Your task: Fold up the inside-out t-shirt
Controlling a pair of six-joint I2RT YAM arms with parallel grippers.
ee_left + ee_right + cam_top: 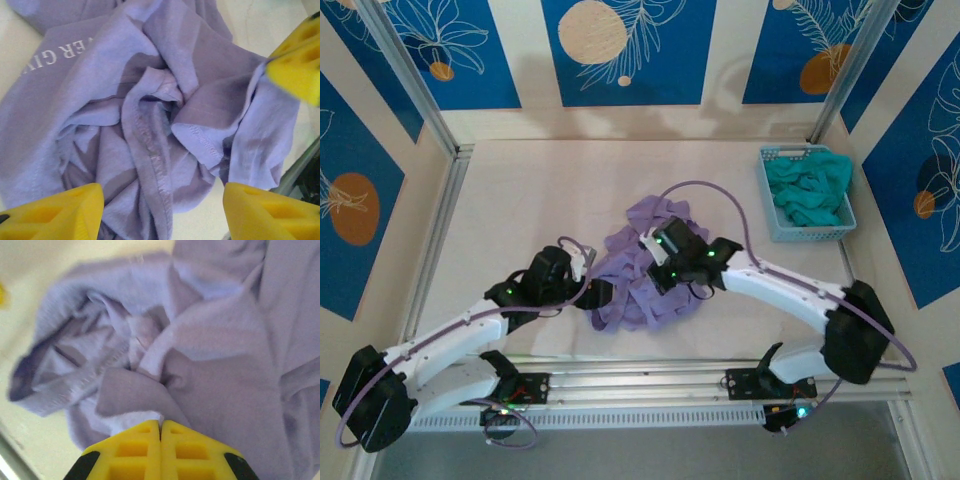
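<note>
Top external: t-shirt bunched, lengthwise near-far

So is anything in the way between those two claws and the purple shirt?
Nothing visible. The right gripper is shut on a fold of the t-shirt, and the left gripper hangs open directly over it. The teal garment sits in its basket at the far right, apart.

Robot lab test cell: white table inside aluminium posts and blue-patterned panels.
</note>
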